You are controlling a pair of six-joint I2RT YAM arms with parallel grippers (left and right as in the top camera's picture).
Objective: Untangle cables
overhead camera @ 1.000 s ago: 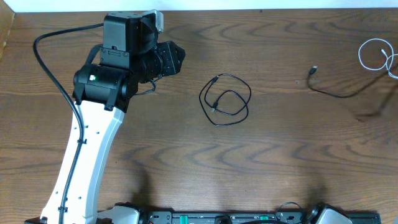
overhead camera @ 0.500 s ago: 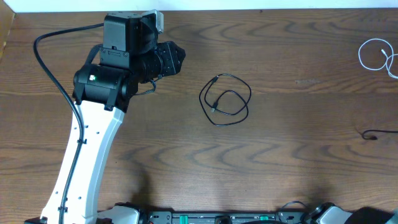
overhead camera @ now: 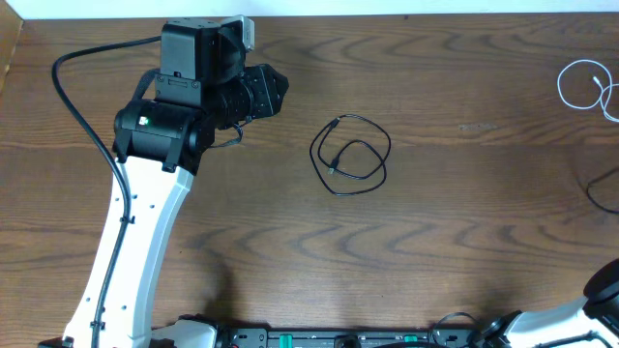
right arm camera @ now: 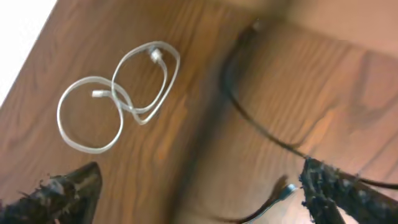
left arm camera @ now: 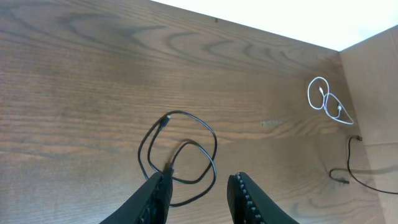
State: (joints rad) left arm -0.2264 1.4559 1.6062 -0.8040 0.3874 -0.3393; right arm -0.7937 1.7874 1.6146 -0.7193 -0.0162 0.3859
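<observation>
A thin black cable point(overhead camera: 350, 155) lies in a loose double loop mid-table, a plug at each end. My left gripper point(overhead camera: 280, 90) hovers to its left. In the left wrist view its fingers point(left arm camera: 245, 193) stand partly apart, the black loop point(left arm camera: 186, 149) just ahead, nothing between them. A white cable point(overhead camera: 585, 87) is coiled at the far right. In the right wrist view my right gripper point(right arm camera: 202, 180) is wide open over the wood, the white coil point(right arm camera: 118, 93) ahead. A second black cable point(right arm camera: 249, 112) curves past, its plug point(right arm camera: 286, 190) near the right finger.
The second black cable point(overhead camera: 598, 188) runs off the table's right edge. Part of the right arm point(overhead camera: 604, 290) shows at the lower right corner. The left arm's thick black wire point(overhead camera: 73, 106) loops at the far left. A pale wall point(left arm camera: 373, 81) borders the table's right side.
The right gripper has opened wide. The second black cable slid from the upper right of the table to the right edge. The left arm and coiled black cable stayed still.
</observation>
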